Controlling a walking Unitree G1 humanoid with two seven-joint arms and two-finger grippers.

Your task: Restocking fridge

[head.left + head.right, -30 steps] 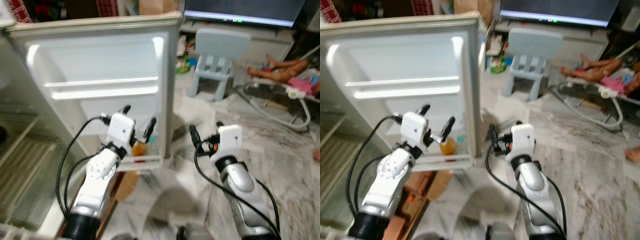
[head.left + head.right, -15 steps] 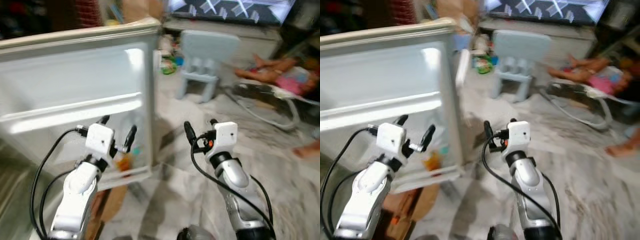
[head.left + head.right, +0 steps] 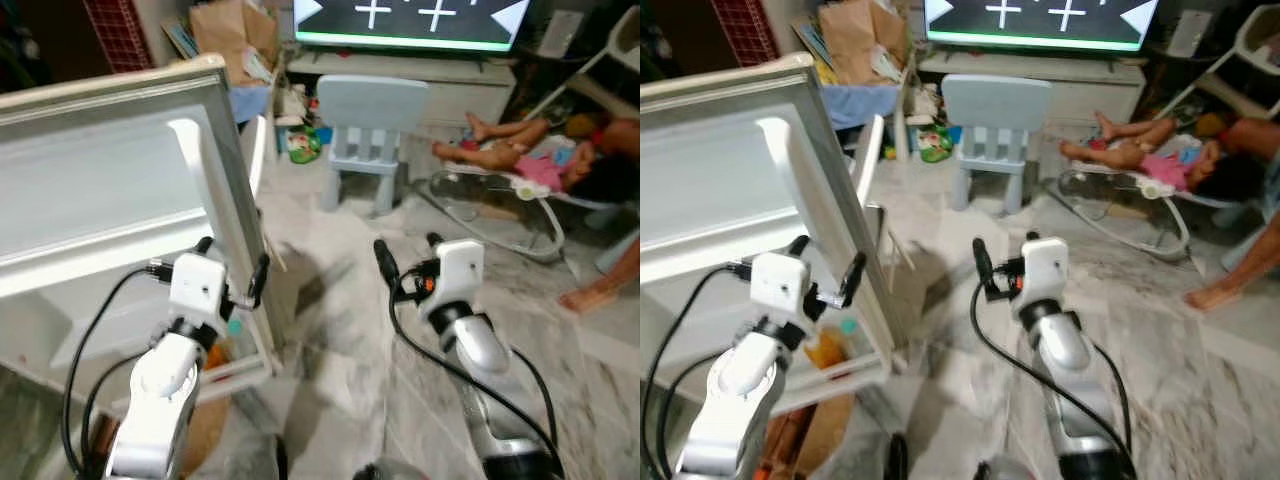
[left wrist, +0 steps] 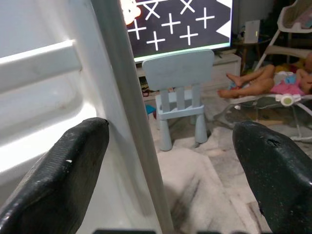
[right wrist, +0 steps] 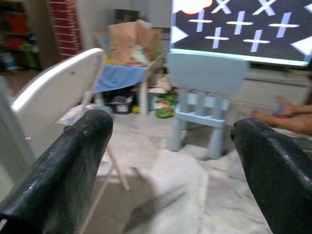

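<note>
Fridge door point(image 3: 110, 190): swung open at the left; an orange item point(image 3: 826, 350) is seen in its lowest shelf.
Progress: restocking is judged barely begun or paused; nothing is carried, and no supplies to load can be made out.
Left pincer point(image 3: 230, 272): raised just in front of the door's free edge, fingers spread and released, the edge lying between them in the wrist view.
Right pincer point(image 3: 405, 252): held up right of the door, over the marble floor point(image 3: 340, 330), fingers parted, empty.
Blue chair point(image 3: 367, 135): beyond the door.
</note>
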